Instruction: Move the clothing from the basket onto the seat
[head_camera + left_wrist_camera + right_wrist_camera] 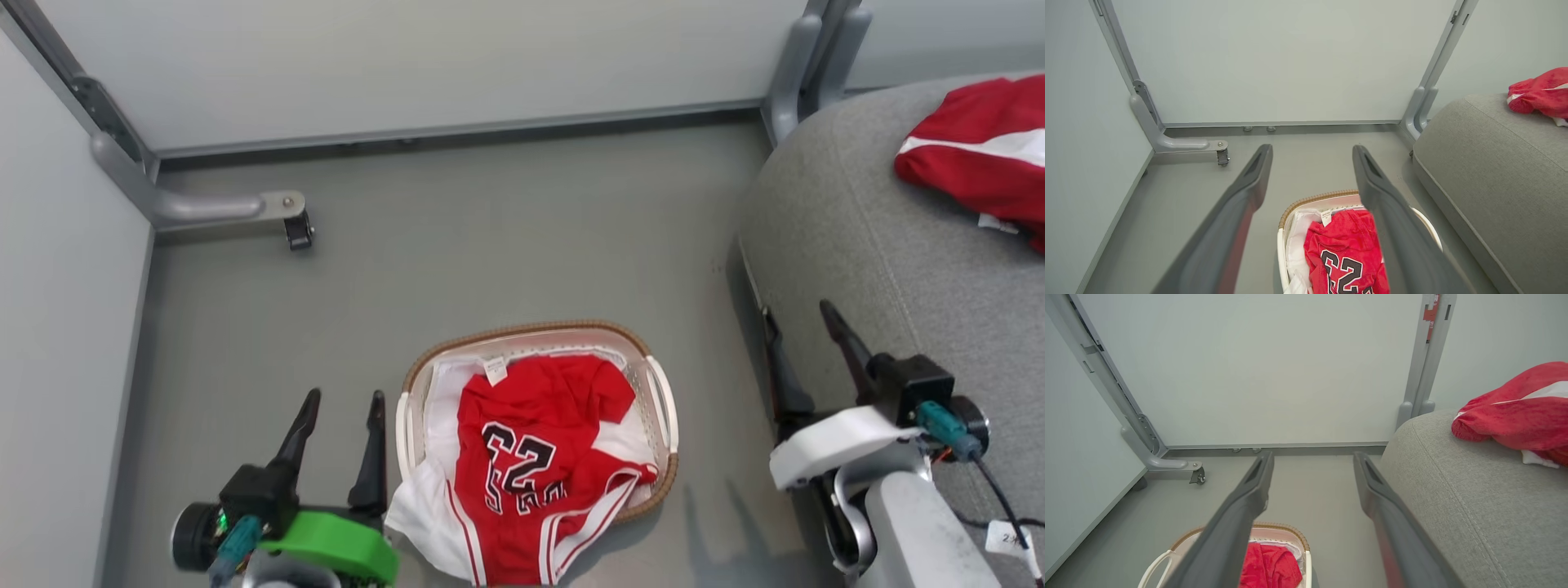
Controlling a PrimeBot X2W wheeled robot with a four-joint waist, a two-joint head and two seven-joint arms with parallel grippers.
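1. Red jersey (531,457), black white-edged numerals facing up, heaped in basket (522,331); lower edge spilling over rim at 6 o'clock.
2. Red shorts (980,155) with white stripe, bunched on seat (882,245); 2 o'clock from basket, well apart from it.
3. Basket standing on grey floor (490,229), low centre of head view; white part of clothing draped over rim at 7 o'clock.
4. Seat at 3 o'clock of basket, near, not touching.
5. Left gripper (344,398) at 9 o'clock of basket, just beside rim; fingers spread wide, empty.
6. Right gripper (797,310) at 3 o'clock of basket, against seat's rounded edge; fingers wide apart, empty.
7. Caster foot (298,229) of grey frame at 11 o'clock, beside pale wall panels.
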